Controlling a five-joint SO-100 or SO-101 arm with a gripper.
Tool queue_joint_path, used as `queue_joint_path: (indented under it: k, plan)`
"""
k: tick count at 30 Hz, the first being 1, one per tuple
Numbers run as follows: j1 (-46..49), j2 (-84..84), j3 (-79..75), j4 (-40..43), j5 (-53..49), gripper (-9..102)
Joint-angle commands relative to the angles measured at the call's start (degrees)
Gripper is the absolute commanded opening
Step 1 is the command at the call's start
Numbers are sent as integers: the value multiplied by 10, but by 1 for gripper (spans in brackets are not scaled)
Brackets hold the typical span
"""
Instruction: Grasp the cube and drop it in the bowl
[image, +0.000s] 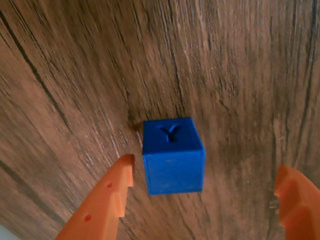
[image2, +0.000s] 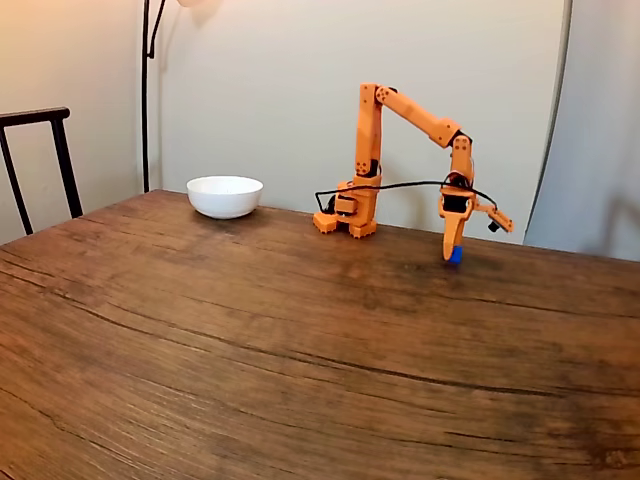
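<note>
Cube (image: 173, 159), bright blue with a Y-shaped mark sunk into its top face, is sitting on the wooden table (image: 75, 75) between the two orange fingers of the gripper (image: 205, 177), which is standing wide open and gripping nothing. In the wrist view the left finger (image: 107, 197) is lying just beside the cube with a thin gap showing, while the right finger (image: 295, 197) is standing well apart from it. In the fixed view the gripper (image2: 468, 243) is pointing down at the cube (image2: 456, 256), and the orange arm (image2: 415, 115) is arching over from its base (image2: 345, 218), left of the cube. The white bowl (image2: 225, 196) is resting farther left of the cube, beyond the base.
</note>
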Motion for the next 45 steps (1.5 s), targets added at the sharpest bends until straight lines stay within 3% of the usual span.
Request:
queue_joint_path:
  k: [1,7,14,33,39,45]
  plan:
    - [1,2,-19,-3,0,38]
    - [2,1,-18,-3,0,37]
    - [2,1,-18,-7,0,26]
    - [3,0,-3,-7,6,26]
    - [3,0,-3,-7,7,14]
    - [3,-12,-2,-7,9,10]
